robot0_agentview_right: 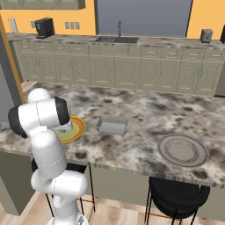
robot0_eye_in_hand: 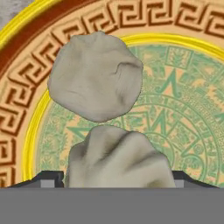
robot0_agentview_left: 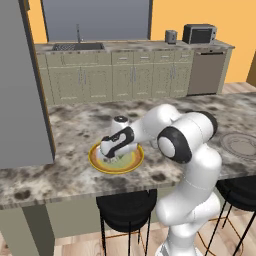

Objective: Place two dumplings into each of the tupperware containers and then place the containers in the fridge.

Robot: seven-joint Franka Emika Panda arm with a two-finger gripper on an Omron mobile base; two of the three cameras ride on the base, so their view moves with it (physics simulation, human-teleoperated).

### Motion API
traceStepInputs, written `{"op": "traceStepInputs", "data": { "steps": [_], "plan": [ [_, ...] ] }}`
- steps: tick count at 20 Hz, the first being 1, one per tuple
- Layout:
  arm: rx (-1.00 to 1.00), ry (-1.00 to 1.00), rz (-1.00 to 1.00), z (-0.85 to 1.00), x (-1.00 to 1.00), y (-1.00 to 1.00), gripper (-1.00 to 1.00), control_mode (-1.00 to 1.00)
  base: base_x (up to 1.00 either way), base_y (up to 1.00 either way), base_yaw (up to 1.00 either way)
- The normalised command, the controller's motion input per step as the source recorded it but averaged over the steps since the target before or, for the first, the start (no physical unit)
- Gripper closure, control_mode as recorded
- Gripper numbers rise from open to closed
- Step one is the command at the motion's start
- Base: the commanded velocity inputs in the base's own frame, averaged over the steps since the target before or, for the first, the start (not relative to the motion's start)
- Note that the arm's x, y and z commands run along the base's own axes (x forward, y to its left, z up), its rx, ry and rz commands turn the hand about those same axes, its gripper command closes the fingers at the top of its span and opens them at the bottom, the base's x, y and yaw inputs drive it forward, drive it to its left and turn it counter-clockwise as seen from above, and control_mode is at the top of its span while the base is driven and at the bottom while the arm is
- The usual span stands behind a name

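Home kitchen, rendered. Marble-topped island (robot0_agentview_right: 145,114) with black bar stools (robot0_agentview_left: 125,207) tucked under. Back wall: beige cabinets (robot0_agentview_right: 110,68), sink with faucet (robot0_agentview_right: 117,38), coffee machine (robot0_agentview_right: 44,27), toaster (robot0_agentview_left: 171,36), toaster oven (robot0_agentview_left: 199,34), dishwasher (robot0_agentview_left: 206,72). Orange walls.

Even, bright rendered light is seen throughout; no clear shadows are cast beneath the dumplings (robot0_eye_in_hand: 95,76); no glare.

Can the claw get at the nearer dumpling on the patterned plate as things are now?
Probably yes. The claw is low over the patterned plate, its tips on either side of the nearer dumpling. The second dumpling lies beyond it, not between.
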Motion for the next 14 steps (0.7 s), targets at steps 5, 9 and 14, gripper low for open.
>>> {"op": "traceStepInputs", "data": {
  "steps": [5,9,14],
  "plan": [
    [0.0,0.09,0.0,0.25,0.0,-0.26,1.0,-1.0,0.0,0.0,0.0],
    [0.01,0.05,0.0,0.27,0.0,-0.94,1.0,-1.0,0.0,0.0,0.0],
    [0.0,0.0,0.0,0.14,0.0,-0.78,1.0,-1.0,0.0,0.0,0.0]
  ]
}}
